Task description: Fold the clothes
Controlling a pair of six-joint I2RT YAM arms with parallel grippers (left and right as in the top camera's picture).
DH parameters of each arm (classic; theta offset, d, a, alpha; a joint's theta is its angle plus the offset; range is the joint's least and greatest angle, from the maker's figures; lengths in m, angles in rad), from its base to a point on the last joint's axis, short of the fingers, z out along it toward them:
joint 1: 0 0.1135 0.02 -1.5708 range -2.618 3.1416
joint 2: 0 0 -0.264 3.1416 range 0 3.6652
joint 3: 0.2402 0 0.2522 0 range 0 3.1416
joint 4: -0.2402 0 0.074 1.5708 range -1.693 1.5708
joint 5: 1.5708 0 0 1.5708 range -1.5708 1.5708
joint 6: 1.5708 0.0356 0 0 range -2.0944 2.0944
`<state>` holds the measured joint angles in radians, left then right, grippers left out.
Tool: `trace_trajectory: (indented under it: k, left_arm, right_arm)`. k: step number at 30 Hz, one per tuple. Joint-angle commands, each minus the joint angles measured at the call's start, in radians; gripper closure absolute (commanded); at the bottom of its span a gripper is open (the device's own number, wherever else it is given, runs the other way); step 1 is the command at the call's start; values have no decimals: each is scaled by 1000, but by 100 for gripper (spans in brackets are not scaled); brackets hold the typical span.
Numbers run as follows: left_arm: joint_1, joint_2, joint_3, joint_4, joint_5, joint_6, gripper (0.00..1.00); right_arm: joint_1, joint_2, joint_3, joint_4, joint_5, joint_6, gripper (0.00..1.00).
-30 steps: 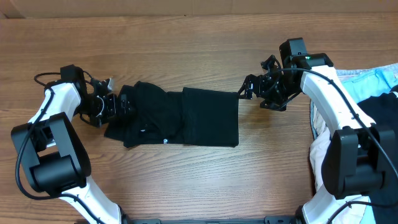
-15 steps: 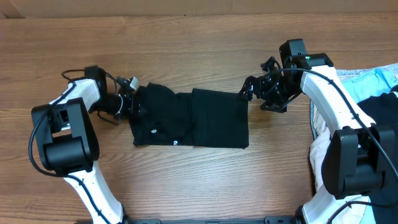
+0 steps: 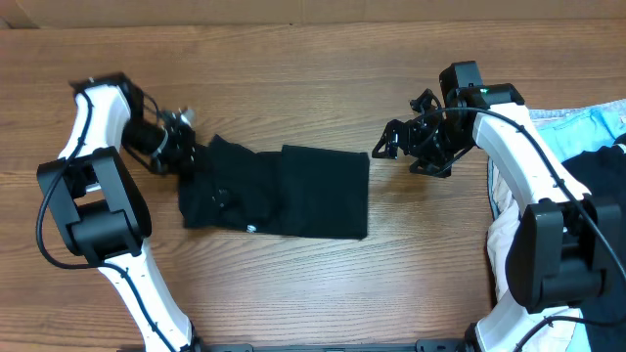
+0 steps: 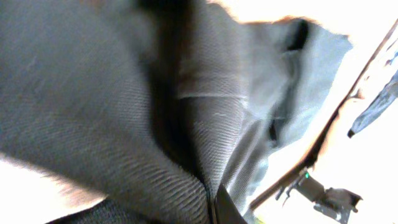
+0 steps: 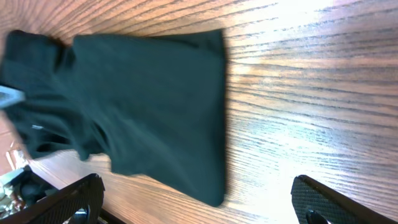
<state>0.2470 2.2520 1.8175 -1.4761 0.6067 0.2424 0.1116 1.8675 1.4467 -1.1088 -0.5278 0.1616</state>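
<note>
Fingers of the left gripper (image 3: 186,149) are closed together on the left end of the plain black short-sleeved knit T-shirt (image 3: 293,191). In the left wrist view dark knit fills over half of the frame, right up against the camera, so a pinch on the fabric is read. Which edge or sleeve is pinched cannot be told. Fingers of the right gripper (image 3: 383,147) are spread wide apart with nothing between them. Both fingertips (image 5: 68,199) are seen at the bottom corners of the right wrist view, with shirt and bare wood between.

The T-shirt is laid on the brown wooden table (image 3: 293,68), roughly mid-table between the two arms. Its long axis runs left to right. The right part is flat and squared off; the left part is rumpled and bunched toward the left gripper. A tiny white tag (image 3: 251,229) is seen near the lower edge.

Key relation: the shirt's upper right corner lies just to the left of the open right gripper, not touching. The left arm is on the cloth, and the right arm is the nearer one for the free right end. The next fold is judged to go across the long axis, so one end would be carried over toward the other.

A light-blue garment (image 3: 597,122) and a rumpled black garment (image 3: 602,161) are piled at the far right edge, well apart from the shirt.
</note>
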Motion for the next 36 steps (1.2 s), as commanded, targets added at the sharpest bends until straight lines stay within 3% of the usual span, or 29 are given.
trace_trajectory:
  k: [1,7,17,23,25,26,27,30,36]
  left_arm:
    - [-44,-10,179,-87,-47,-5,96]
    - [-175,-10,383,-214,-213,-49,96]
    - [-497,-8,278,-111,-306,-215,96]
    - [-669,-8,245,-82,-408,-353,87]
    - [-710,-7,241,-75,-418,-356,74]
    - [-727,-7,240,-71,-437,-359,60]
    - [-742,-7,240,-70,-468,-364,3]
    - [-752,-7,264,-108,-578,-386,0]
    - [-651,-22,436,-210,-586,-375,0]
  right_arm:
    - [-10,-8,6,-5,-13,-13,0]
    - [-52,-8,6,-5,-14,-13,0]
    - [-149,-8,6,-31,-17,-13,0]
    - [-173,-8,6,-49,-17,-30,0]
    - [-173,-8,6,-50,-17,-35,0]
    - [-173,-8,6,-52,-17,-35,0]
    - [-173,-8,6,-53,-17,-35,0]
    - [-173,-8,6,-60,-17,-36,0]
    - [-169,-8,6,-69,-51,-63,0]
